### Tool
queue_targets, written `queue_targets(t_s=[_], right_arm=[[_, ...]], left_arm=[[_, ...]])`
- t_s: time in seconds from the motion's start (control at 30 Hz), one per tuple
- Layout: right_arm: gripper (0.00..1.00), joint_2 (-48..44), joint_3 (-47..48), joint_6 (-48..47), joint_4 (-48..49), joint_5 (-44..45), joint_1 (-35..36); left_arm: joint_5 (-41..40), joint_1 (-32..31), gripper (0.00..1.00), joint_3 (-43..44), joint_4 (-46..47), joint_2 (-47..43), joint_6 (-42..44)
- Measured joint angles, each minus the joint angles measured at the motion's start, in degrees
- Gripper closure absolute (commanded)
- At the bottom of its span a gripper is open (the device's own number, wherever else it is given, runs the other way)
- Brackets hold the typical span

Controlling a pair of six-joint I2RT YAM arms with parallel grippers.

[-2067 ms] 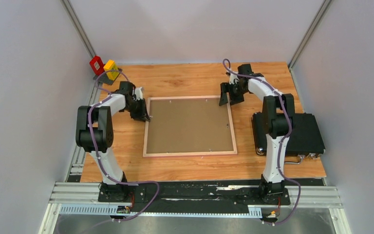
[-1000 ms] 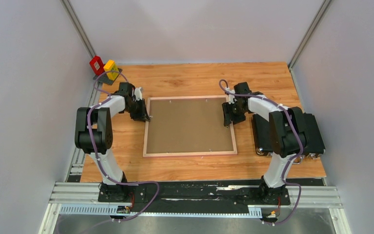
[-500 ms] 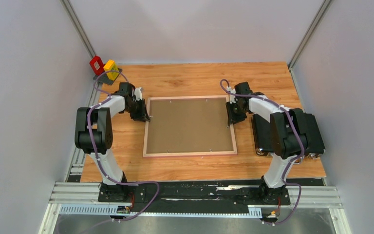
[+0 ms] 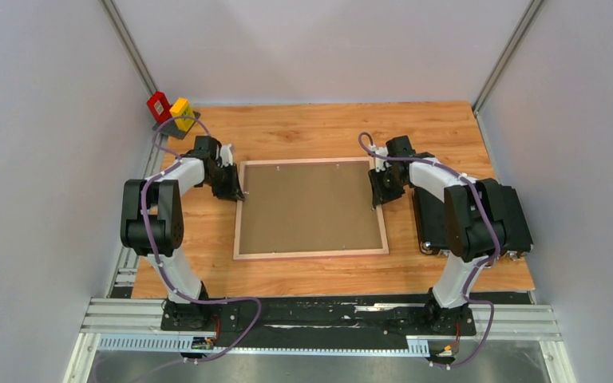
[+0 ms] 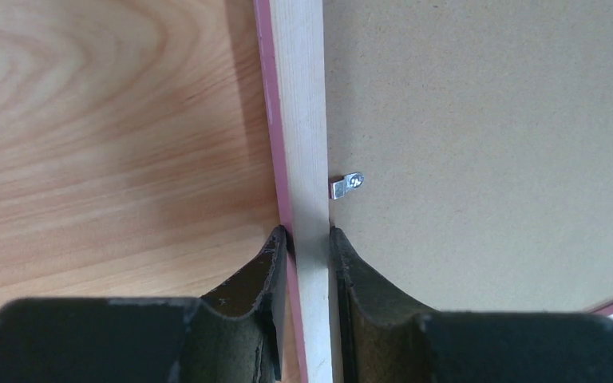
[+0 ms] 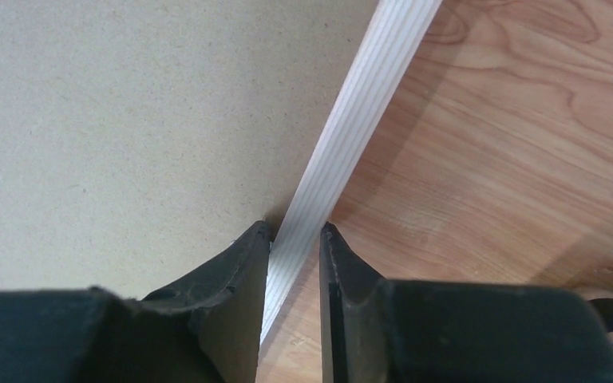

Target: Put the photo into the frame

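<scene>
Frame [image 4: 311, 253] lying flat, light wood back upward, pink outer edge, brown backing board [image 4: 311, 206] inside

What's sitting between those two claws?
The frame, back side up with its brown backing board, spans the gap; the top view shows it.

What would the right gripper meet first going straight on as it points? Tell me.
The frame: its right rail sits between the jaws of the right gripper. Pushing on, the tips would likely press the backing board and table.
</scene>
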Motion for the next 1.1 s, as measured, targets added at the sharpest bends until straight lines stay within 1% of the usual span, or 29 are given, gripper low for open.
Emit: queue_targets(t_s=[0.1,0.53,0.77,0.83,1.1], right_arm=[[0.72,-0.1,-0.2,-2.5,-0.6,-1.0,0.0],[0.68,0.1,0.4,-11.3,-2.6,-3.0,0.0],[0.67,0.1,0.8,-12.5,-3.6,-3.2,0.0],[0.65,0.1,0.9,-12.5,-3.9,-3.2,0.0],[0.49,0.2,2.8,-12.2,-6.2,-4.3,0.0]], left_arm=[[0.1,0.1,1.0,0.3,-0.4,1.2,0.1],[0.5,0.2,1.0,0.5,-0.6,1.3,0.2],[0.8,0.2,1.0,0.6,-0.7,1.5,0.2],[0.8,0.2,1.0,0.6,-0.7,1.5,0.2],[0.9,0.2,1.0,0.7,-0.8,1.5,0.2]])
